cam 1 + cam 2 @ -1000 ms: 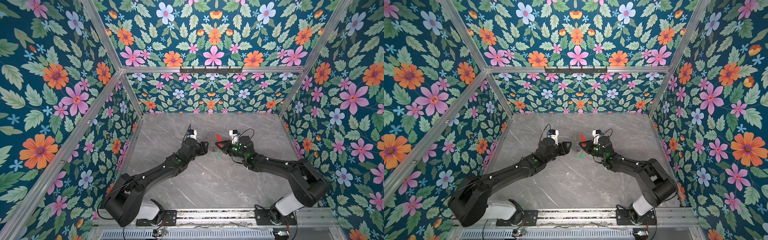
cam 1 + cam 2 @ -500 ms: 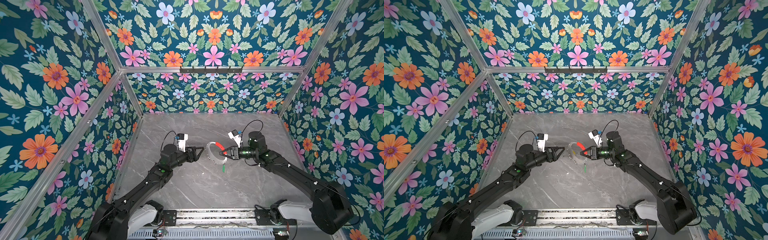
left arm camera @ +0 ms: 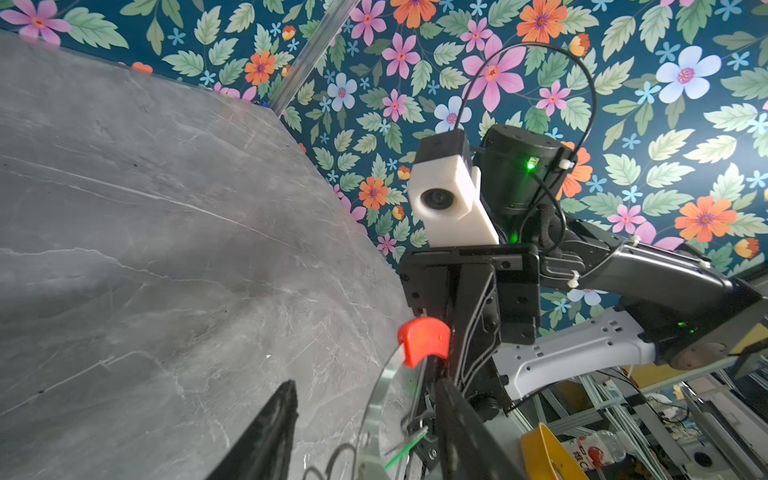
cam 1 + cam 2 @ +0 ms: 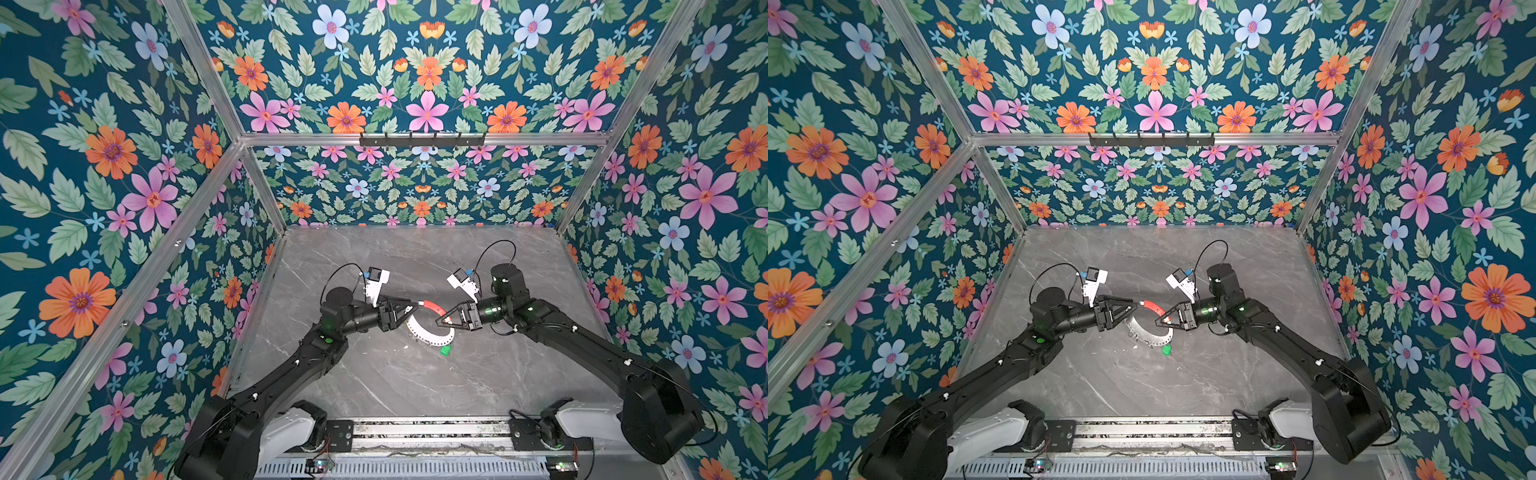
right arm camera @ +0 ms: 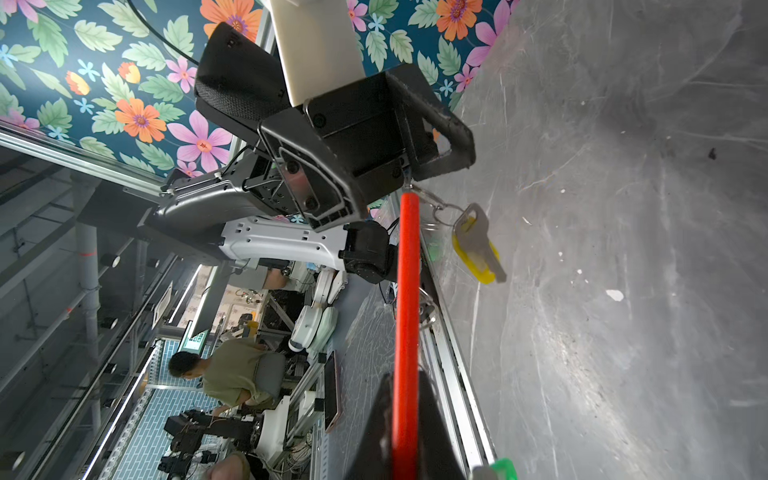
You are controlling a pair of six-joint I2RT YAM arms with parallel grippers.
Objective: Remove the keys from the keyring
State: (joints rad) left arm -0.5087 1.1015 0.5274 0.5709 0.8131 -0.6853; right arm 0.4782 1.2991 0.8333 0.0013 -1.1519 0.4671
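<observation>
The keyring (image 4: 430,338) hangs above the marble table, a grey hoop with a red sleeve (image 4: 433,308) over its upper arc. My right gripper (image 4: 439,321) is shut on that red sleeve (image 5: 405,311). My left gripper (image 4: 413,309) is open, its fingers (image 3: 270,432) straddling the hoop's metal band (image 3: 376,399) just past the sleeve's end (image 3: 424,340). A silvery key with a yellow tag (image 5: 476,245) dangles from small loops near that end. The green tag (image 4: 445,352) hangs at the hoop's lowest part, also seen in the other top view (image 4: 1166,350); its key is too small to make out.
Grey marble tabletop (image 4: 415,386) enclosed by floral walls on three sides. A black hook rail (image 4: 422,139) runs high on the back wall. Both arm bases sit on the front rail (image 4: 415,432). Small white specks (image 5: 615,295) lie on the table.
The right arm has lifted the keyring higher and brought it forward. The left gripper has moved up, and its fingers now straddle the hoop at the sleeve's end.
</observation>
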